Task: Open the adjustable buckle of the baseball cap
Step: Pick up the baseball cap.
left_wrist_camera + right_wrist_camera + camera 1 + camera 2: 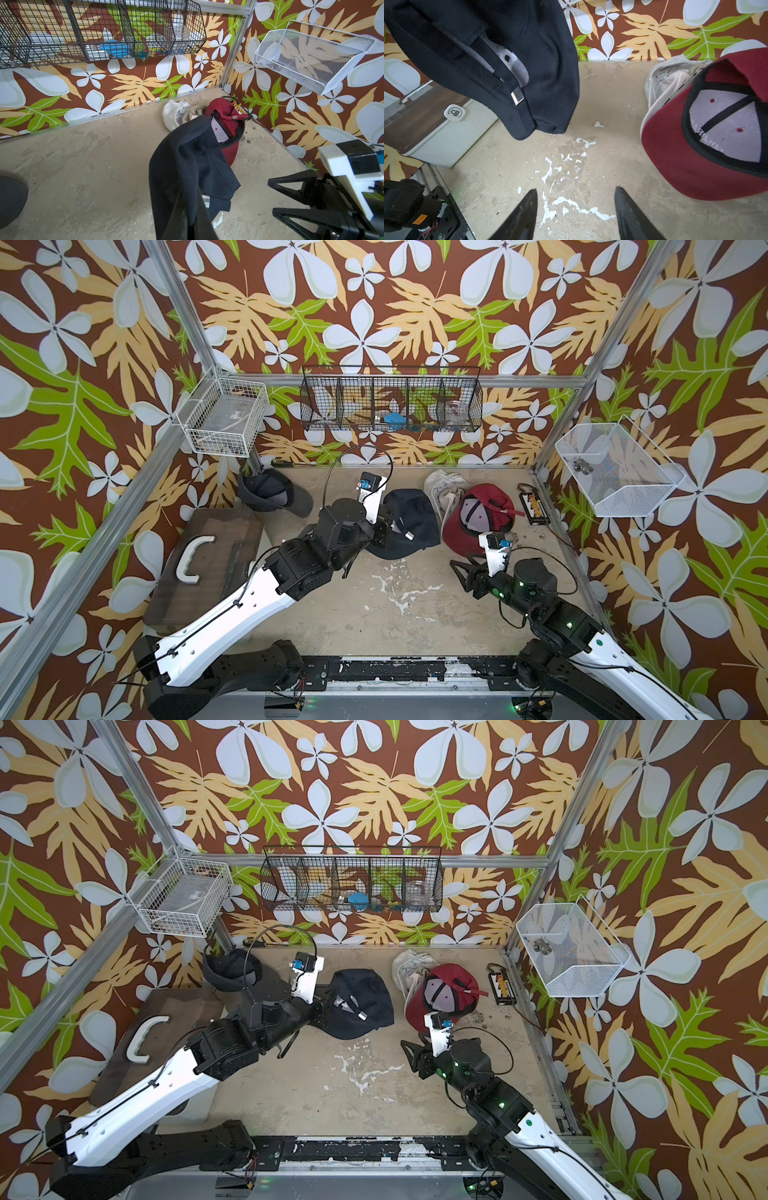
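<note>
The left gripper is clamped shut on the black cap, pinching the fabric at the cap's near-left edge, towards the middle of the table. In the left wrist view the cap drapes down from the closed fingers, and the right wrist view shows its lower edge hanging clear of the tabletop; whether the far side of the crown rests on the surface I cannot tell from above. The silver buckle sits on the black strap across the cap's back opening (it faces the right arm), and it also shows in both top views as a small bright tab close to the left gripper. The right gripper hangs well above bare table with its jaws apart and nothing between them, well short of the black cap. To the right lies a red cap, upside down, touching a white bundle behind it.
</note>
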